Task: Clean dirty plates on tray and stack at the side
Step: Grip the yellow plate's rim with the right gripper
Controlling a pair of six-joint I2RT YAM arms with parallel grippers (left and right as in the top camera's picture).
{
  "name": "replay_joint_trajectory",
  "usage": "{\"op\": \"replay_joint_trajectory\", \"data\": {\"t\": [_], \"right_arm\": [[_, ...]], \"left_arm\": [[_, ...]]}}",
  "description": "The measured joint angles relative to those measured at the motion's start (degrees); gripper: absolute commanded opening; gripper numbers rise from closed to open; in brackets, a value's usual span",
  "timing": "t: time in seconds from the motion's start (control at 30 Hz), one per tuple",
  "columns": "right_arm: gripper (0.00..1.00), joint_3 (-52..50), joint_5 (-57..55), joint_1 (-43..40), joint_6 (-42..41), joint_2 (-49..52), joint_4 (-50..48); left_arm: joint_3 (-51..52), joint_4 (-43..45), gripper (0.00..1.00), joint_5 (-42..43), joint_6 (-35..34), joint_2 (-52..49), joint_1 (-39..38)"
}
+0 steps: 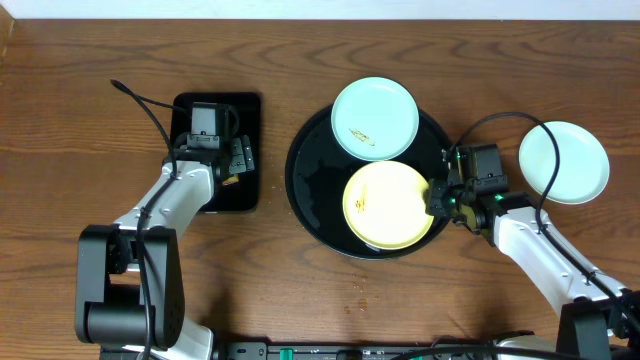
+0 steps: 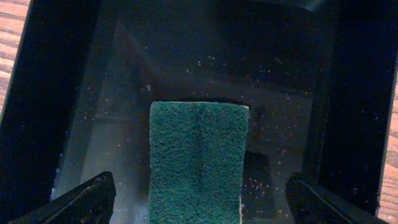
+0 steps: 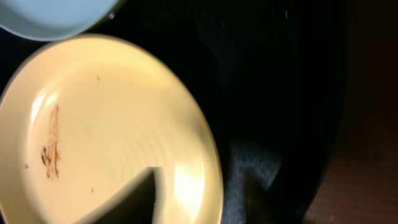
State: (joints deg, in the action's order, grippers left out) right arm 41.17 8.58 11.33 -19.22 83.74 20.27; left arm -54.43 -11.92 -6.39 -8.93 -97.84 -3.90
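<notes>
On the large round black tray [image 1: 308, 180] lie a pale yellow plate [image 1: 388, 205] with a brown smear and, behind it, a mint-blue plate [image 1: 374, 118] with orange crumbs. A second mint-blue plate [image 1: 563, 162] rests on the wooden table at the right. My right gripper [image 1: 437, 197] is at the yellow plate's right rim. In the right wrist view its jaws [image 3: 202, 186] stand apart astride the rim of the yellow plate [image 3: 112, 124], one finger [image 3: 134, 199] over the plate. My left gripper [image 2: 199, 199] hangs open above a green sponge [image 2: 198, 155].
The sponge lies in a small rectangular black tray [image 1: 215, 105] at the left, speckled with crumbs [image 2: 273, 180]. A few crumbs [image 1: 358, 290] lie on the wood in front of the round tray. Both arms reach in from the near edge.
</notes>
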Motion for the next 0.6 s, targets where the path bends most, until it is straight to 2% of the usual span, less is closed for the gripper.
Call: {"op": "replay_joint_trajectory", "data": {"t": [0.17,0.33,0.6], "right_arm": [[0.51,0.0,-0.7,0.0,7.1,0.0,-1.1],[0.4,0.0,-1.7,0.0,13.4,0.0,-2.2],[0.34,0.0,-1.6,0.0,14.9,3.0,-3.3]], "left_arm": [[0.0,0.0,0.88,0.0,0.0,0.0,0.0],[0.0,0.0,0.88,0.0,0.0,0.0,0.0],[0.0,0.0,0.88,0.0,0.0,0.0,0.0]]}}
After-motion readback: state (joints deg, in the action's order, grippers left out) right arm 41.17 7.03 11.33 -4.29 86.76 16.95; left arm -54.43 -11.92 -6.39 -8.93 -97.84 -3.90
